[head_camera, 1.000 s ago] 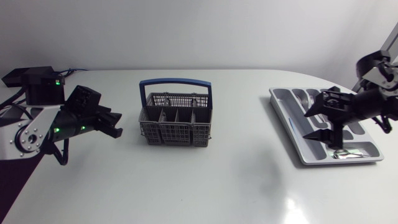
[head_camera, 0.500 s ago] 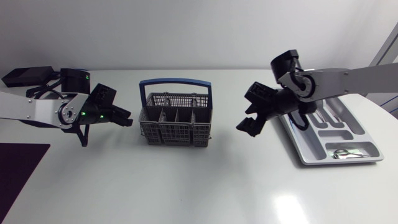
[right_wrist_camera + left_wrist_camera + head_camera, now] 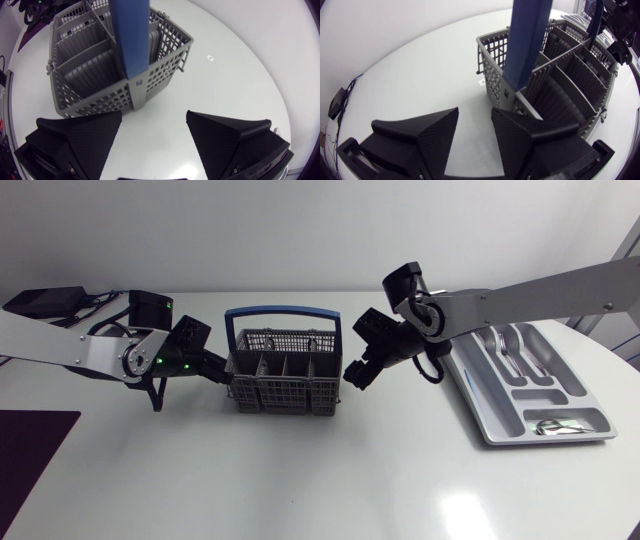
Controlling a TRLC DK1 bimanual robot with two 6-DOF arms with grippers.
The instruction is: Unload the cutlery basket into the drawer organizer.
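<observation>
Both arms have swung in toward the middle since a second ago. The right gripper (image 3: 356, 373), then over the organizer (image 3: 470, 395), now hangs just right of the basket (image 3: 285, 375). The left gripper (image 3: 220, 373) has come in from the left edge to the basket's left wall. Each gripper is spread, the right one wide and the left one more narrowly, and neither holds anything. The basket stands upright mid-table with its blue handle (image 3: 283, 311) raised, well apart from the organizer on the right, where some cutlery (image 3: 508, 345) already lies. In both wrist views the basket's compartments look empty, so a grasp aimed inside may find only plastic. The main hazard is probably the squeeze from two sides. The basket looks light and is not held down, so if one arm arrives first or pushes harder it could slide across the table (image 3: 320, 480) or tip toward the other arm. One left finger sits right at the basket's corner; whether it touches cannot be told, but a small advance would catch the grid wall instead of clearing it. The upright handle blocks a straight reach over the middle, and both arms working the same small space risk knocking into each other.
</observation>
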